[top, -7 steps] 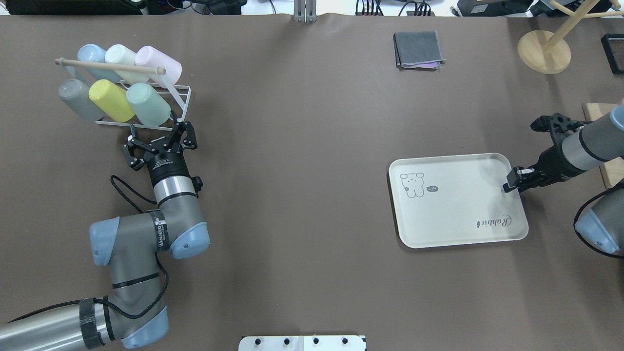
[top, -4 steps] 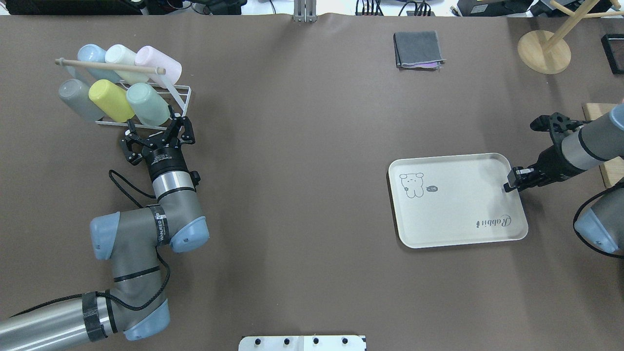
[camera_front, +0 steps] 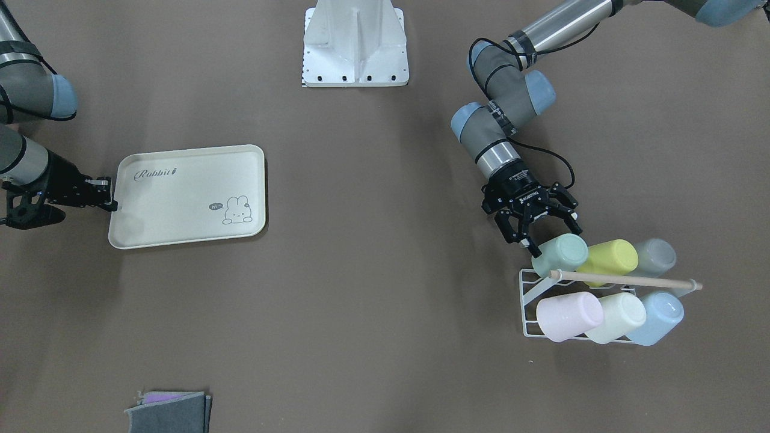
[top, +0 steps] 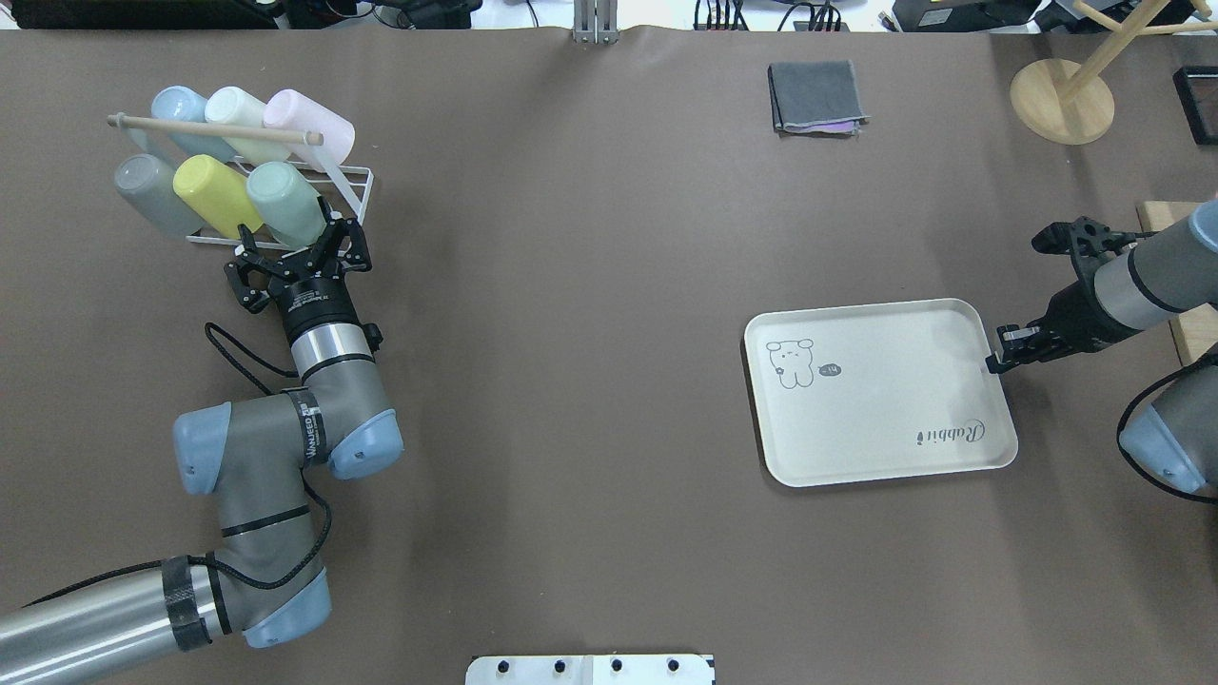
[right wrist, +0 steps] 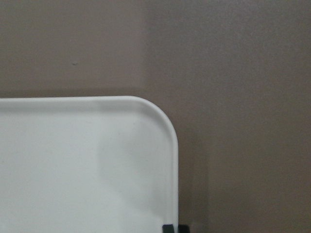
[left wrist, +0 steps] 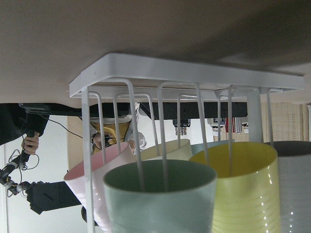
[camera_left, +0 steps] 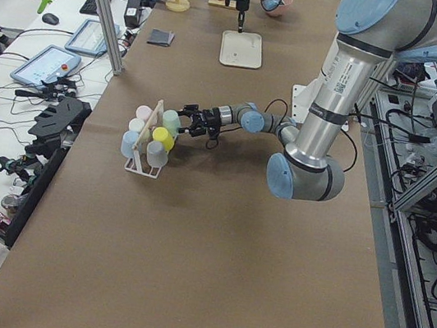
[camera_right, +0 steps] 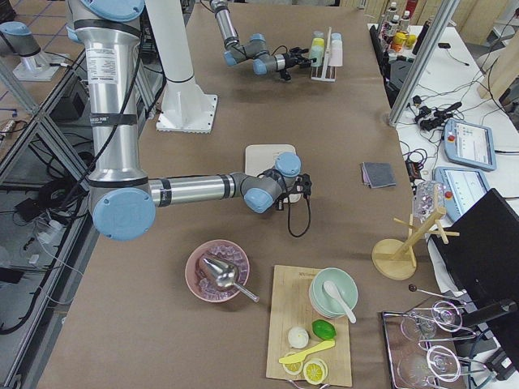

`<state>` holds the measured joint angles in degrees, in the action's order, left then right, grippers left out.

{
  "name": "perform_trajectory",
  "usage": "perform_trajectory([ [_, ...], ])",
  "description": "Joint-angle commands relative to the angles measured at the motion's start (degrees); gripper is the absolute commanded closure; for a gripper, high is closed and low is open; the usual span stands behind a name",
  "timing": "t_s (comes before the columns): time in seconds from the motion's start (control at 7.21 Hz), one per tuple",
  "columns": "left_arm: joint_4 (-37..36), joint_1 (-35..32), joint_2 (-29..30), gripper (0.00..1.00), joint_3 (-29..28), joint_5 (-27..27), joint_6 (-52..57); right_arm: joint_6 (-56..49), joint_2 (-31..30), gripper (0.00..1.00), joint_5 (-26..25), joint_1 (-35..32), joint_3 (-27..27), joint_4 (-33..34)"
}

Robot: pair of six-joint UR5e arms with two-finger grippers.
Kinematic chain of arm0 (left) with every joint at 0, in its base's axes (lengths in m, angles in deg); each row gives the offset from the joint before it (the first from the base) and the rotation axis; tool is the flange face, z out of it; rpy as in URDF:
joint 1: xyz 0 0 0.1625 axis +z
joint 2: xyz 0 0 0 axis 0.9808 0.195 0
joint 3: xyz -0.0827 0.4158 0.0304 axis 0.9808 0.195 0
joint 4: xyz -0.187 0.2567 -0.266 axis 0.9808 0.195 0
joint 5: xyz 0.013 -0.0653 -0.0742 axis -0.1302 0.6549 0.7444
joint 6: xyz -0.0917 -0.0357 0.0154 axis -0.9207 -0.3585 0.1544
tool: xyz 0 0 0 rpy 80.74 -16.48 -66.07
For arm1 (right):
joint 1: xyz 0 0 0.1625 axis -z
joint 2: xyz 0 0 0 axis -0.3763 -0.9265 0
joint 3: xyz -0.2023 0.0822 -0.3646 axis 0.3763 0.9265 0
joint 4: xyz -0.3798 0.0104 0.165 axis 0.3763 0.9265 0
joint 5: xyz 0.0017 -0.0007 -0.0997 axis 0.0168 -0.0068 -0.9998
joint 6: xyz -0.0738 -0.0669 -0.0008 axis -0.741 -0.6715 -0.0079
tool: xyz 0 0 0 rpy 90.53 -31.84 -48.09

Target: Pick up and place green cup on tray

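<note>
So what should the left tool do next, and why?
Probably ease forward a little. The left tool is open and its tips only just straddle the near end of the green cup, which sits on the rack, so closing now might catch too little.

Brown table (top: 590, 314) carries tray (top: 875, 428), wire rack (top: 359, 184), folded cloth (top: 815, 95) — well apart

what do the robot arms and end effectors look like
The left arm and right arm are grey-silver tubes with pale blue joint caps. A black cable loops along the left one, which wears a black band with white print. The left end effector and right end effector are black.
</note>
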<state>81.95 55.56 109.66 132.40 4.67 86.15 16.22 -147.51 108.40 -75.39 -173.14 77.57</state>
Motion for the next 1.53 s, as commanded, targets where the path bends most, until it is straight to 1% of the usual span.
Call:
perform_trajectory([
  [0.0, 0.73, -0.88, 0.84, 0.02, -0.35, 0.07, 0.06, 0.08, 0.0, 1.0, 0.1, 0.02, -0.03, 0.03],
  [0.42, 1.78, -1.59, 1.99, 0.02, -2.79, 0.07, 0.06, 1.47, 3.33, 1.0, 0.37, 0.02, 0.05, 0.64],
  [0.55, 3.45, -1.94, 2.6, 0.02, -4.81, 0.07, 0.06, 3.75, 5.0, 1.0, 0.37, 0.55, 0.32, 0.64],
  [0.97, 3.73, -2.03, 2.87, 0.02, -5.62, 0.16, 0.06, 11.12, 9.65, 1.0, 0.02, 3.18, 0.67, 0.73],
  [1.11, 3.73, -2.2, 2.87, 0.12, -5.62, 0.16, 0.06, 13.68, 11.32, 1.0, -0.33, 4.49, 0.67, 0.82],
  [1.39, 3.73, -2.82, 2.78, 0.56, -5.62, 0.16, 0.06, 17.29, 17.37, 1.0, -1.91, 5.82, 0.32, 5.88],
])
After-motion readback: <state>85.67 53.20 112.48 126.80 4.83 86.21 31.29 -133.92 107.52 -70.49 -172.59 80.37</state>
